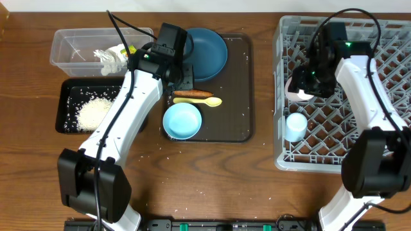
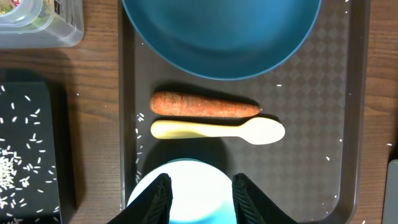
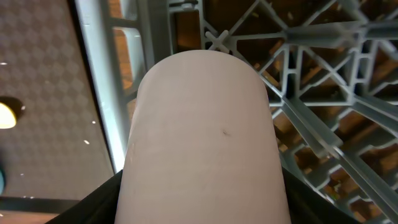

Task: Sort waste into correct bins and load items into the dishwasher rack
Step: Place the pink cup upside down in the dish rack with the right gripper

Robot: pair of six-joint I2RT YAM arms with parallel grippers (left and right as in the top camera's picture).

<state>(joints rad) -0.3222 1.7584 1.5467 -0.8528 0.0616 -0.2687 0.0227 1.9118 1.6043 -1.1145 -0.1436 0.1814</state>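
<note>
The right gripper's point(image 3: 199, 200) jaws clasp the pink cup point(image 3: 202, 124) over the dishwasher rack's point(image 1: 282, 157) left side at frame right, seemingly to seat it there, while the left gripper's point(image 2: 201, 185) half-parted, empty jaws hang above the carrot's left end at centre, likely lining up a pick.

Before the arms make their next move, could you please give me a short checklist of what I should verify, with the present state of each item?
1. Hold of the right gripper on the pink cup: ok.
2. The pink cup fully inside the left wall of the dishwasher rack: cannot tell; it is right at that wall.
3. The small light blue cup in the rack, apart from the pink cup: ok.
4. The left gripper open and empty: ok.
5. The carrot free for a clean grasp: not ok; the yellow spoon lies close alongside it.
</note>
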